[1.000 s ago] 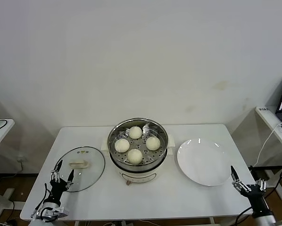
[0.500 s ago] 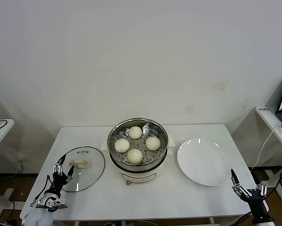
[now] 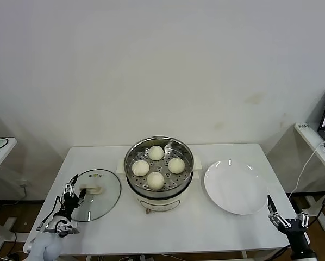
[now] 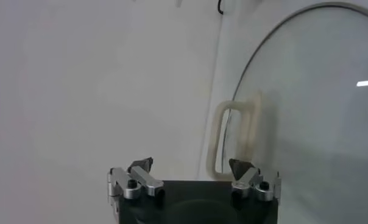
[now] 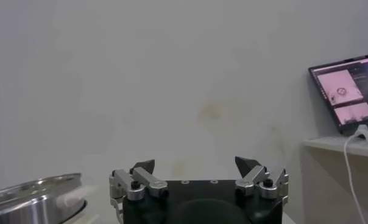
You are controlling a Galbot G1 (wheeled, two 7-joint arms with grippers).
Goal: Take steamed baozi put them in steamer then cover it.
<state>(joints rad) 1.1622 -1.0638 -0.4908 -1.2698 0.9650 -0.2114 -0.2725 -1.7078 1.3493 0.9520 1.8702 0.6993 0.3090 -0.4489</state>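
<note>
L gripper (image 3: 71, 191) closer to cover (image 3: 95, 187).

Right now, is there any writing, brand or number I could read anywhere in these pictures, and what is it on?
None can be read.
Screen off the table's right, seen past the right claw: pink panels, any text too small to read.
Steamer: small mark on its white base, too small to tell.
Cover, by the left claw: small marks near its far edge, too small to read.
Plate: plain white.

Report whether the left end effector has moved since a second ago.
Yes. The left end effector moved forward over the lid's near edge, toward its handle.
</note>
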